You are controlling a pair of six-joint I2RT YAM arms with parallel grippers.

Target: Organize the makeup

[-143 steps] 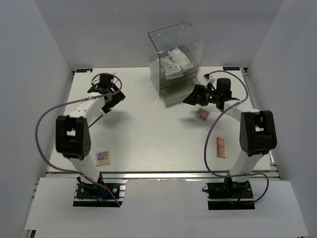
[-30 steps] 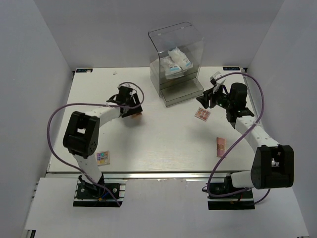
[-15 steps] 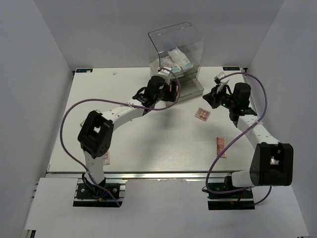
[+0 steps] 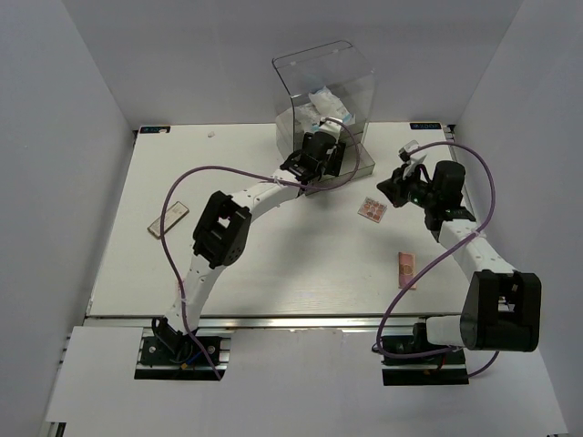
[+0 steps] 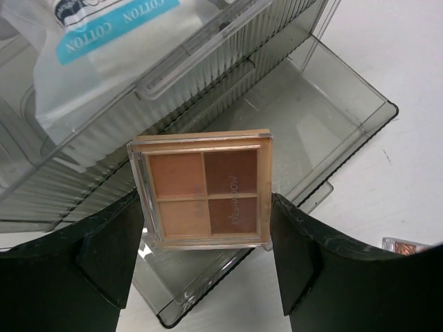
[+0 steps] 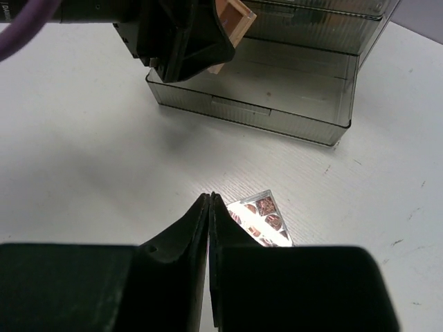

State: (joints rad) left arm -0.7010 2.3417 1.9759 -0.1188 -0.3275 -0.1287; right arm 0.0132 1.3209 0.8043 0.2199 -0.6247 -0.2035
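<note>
Since a second before, the left arm had swung across to the acrylic box (image 4: 328,68). The left gripper (image 5: 206,214) pinched a brown four-pan palette (image 5: 208,176) between its fingers, the open bottom drawer (image 5: 325,117) lying just below and beyond the tips. Stowing was the step in hand; the next move likely called for lowering into that drawer, then letting go. Only the right wrist view showed the right gripper (image 6: 210,207) pressed together, empty, a pink palette (image 6: 266,218) just beyond its tips.

table (image 4: 264,264) | acrylic box (image 4: 305,68) — far side | square palette (image 4: 372,208) | pink palette (image 4: 406,269) | tan palette (image 4: 168,218)
</note>
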